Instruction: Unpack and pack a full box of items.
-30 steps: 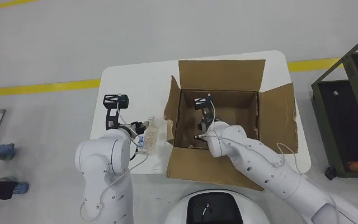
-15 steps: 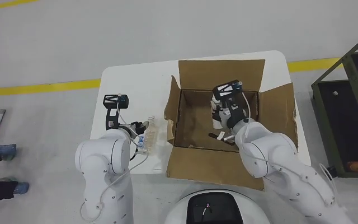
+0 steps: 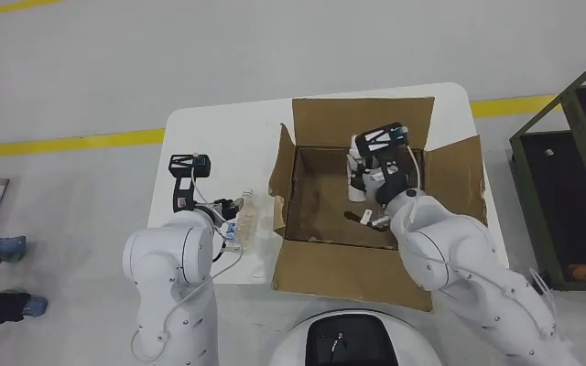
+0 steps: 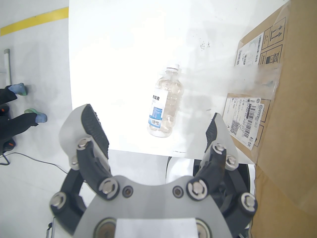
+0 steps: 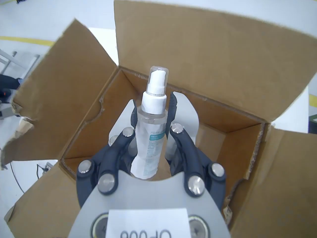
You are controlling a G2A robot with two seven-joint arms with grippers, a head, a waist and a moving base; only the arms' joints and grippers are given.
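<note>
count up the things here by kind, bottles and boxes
clear plastic bottles: 2 (white-capped bottle lying on the white table; white-topped spray bottle clamped in the right gripper over the box)
open brown cardboard box: 1
total: 3

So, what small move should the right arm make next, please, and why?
Probably lift the spray bottle clear of the cardboard box rim: the right end effector is shut on it above the box's interior, and a clear bottle already lies on the table.
</note>
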